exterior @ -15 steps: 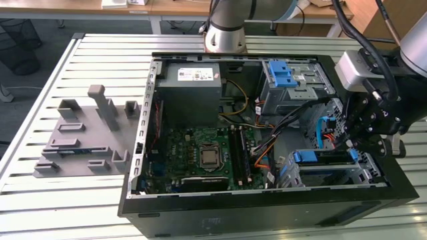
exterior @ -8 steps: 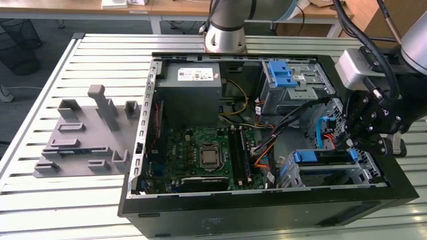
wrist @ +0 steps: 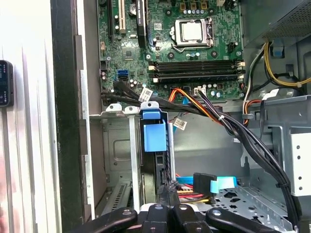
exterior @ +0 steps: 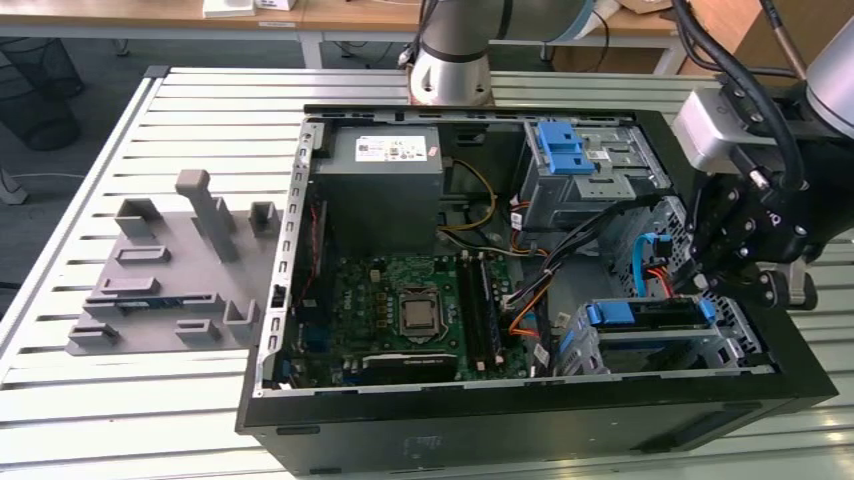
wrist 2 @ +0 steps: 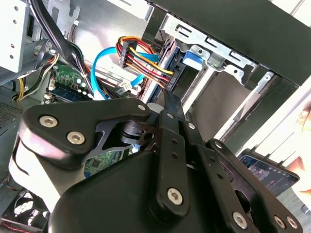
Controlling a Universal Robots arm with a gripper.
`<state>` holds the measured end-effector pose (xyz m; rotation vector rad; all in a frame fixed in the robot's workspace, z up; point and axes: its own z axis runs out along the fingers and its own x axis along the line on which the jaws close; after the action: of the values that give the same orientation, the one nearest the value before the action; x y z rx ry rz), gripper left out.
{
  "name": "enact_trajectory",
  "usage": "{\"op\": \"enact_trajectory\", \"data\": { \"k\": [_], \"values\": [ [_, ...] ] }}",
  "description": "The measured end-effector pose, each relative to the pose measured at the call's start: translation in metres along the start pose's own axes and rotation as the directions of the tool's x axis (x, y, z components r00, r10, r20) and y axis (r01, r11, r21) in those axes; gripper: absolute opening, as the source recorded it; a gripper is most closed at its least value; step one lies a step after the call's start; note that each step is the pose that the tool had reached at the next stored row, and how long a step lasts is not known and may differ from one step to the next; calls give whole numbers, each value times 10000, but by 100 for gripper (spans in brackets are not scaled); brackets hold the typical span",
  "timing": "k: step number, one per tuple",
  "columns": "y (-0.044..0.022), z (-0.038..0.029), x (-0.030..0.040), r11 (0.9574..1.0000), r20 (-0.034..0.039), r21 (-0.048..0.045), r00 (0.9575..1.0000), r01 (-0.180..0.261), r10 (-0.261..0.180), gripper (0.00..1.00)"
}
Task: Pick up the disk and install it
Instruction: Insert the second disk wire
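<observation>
Black metal linkages make up the hand (wrist: 169, 201), whose two fingers are pressed together with nothing visibly clamped between them; in both wrist views they point at the end of the drive cage. The disk (wrist: 155, 138), a flat grey hard drive in a bright blue plastic frame, stands edge-on inside that silver steel cage (wrist: 114, 145), at the corner of the case nearest the exterior view's right. It looks seated or close to it. Whether the fingertips touch it, I cannot tell.

The main risk lies just beside the fingers. A flat light-blue data cable (wrist: 218, 183) and a bundle of red, yellow and orange power wires (wrist 2: 146, 58) crowd the bay. A push slightly off line could snag or pinch them, or jam the frame askew in its rails. Thick black cables (wrist: 243, 136) hang near too.

Further out, the open black computer case (exterior: 534, 430) lies on its side, green motherboard (exterior: 400, 310) exposed. It rests on a table (exterior: 134, 400) of pale slatted metal, whose grooves give little grip should the case be shoved. A grey moulded parts fixture (exterior: 174, 280) sits towards the exterior view's left. Beyond stand wooden desks (exterior: 134, 12) and a black mesh bin (exterior: 34, 80).
</observation>
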<state>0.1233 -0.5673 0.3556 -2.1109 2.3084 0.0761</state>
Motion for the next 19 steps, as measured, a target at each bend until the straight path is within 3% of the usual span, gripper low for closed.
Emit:
{"op": "enact_trajectory", "data": {
  "k": [16,19],
  "values": [
    [2,-31,-1,10000,-1,0,10000,0,0,11],
    [5,-92,-4,10000,0,2,10000,0,0,11]
  ]
}}
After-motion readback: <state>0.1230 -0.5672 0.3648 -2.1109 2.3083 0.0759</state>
